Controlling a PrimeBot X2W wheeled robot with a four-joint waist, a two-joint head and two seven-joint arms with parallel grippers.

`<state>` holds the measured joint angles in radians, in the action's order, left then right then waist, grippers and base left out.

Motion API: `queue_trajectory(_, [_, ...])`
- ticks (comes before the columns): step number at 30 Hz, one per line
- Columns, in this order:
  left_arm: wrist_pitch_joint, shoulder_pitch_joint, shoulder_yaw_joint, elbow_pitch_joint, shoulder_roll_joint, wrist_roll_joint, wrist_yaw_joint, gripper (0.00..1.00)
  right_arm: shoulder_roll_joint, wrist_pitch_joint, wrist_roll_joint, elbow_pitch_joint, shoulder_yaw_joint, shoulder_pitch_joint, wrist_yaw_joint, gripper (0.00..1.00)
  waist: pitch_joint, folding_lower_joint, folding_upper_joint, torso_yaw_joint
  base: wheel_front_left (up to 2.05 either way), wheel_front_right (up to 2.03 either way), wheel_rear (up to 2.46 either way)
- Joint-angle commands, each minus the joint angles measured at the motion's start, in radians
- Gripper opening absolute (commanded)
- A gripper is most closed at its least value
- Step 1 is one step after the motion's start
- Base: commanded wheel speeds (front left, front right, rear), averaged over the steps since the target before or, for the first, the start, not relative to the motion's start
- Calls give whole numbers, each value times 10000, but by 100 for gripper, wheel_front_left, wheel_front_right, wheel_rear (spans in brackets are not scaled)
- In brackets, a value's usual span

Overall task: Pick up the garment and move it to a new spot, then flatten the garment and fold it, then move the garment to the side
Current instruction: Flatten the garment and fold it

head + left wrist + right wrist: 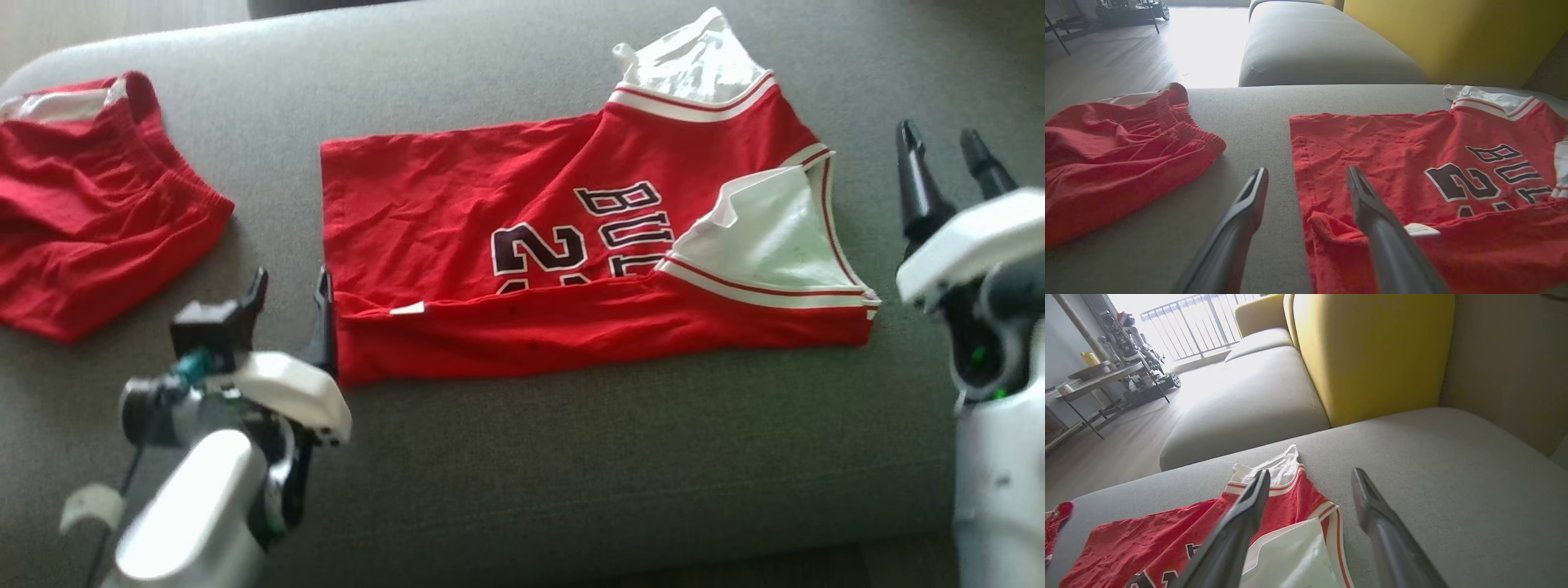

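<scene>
A: Jersey (pixel 571 269) status?
B: Flat on the grey sofa cushion (pixel 522 457), near long edge folded over. Left gripper (pixel 292 282) at the hem corner, right gripper (pixel 939 135) just past the armhole. Both spread, empty, probably staged at the ends for the next fold.
A: Blind spots?
B: Fold covers half the lettering. Red shorts (pixel 90 220) cut off at left.

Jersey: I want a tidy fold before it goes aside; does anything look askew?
Yes. On the jersey the near strip is folded up over the number, with a white tag poking out at its left end. At the right end the armhole has flipped open, showing white lining, and the far shoulder strap sticks out crumpled.
</scene>
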<state>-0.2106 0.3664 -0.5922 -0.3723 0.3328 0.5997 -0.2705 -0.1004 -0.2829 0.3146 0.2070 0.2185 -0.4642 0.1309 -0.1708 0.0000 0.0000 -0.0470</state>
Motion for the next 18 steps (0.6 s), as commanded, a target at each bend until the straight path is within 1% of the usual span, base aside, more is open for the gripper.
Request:
queue_trajectory(1, [-185,224,528,343,145,-132,-124,100,-20,401,-103,-597,-299,62,-2,100,96,0,0,-47,0,0,0])
queue_trajectory(3, [-334,-113,606,400,-52,-164,-335,100,61,1091,-231,-994,-405,610,-2,100,203,0,0,-85,0,0,0])
queue_trajectory(5, [-411,-478,592,352,-256,-189,-419,100,145,1763,-449,-1310,-414,1148,-2,100,330,0,0,-137,0,0,0])
queue_trajectory(9, [-467,-1079,515,-59,-561,-151,-376,100,399,2643,-447,-1754,-155,1898,-2,100,468,0,0,-351,0,0,0])
queue_trajectory(14, [-490,-1233,599,-844,-746,-46,-222,100,490,2963,-297,-1982,-7,2330,-2,100,464,0,0,-747,0,0,0])
queue_trajectory(18, [-500,-1000,942,-1499,-907,247,-9,100,497,3089,5,-1959,3,2387,-2,100,378,0,0,-1064,0,0,0])
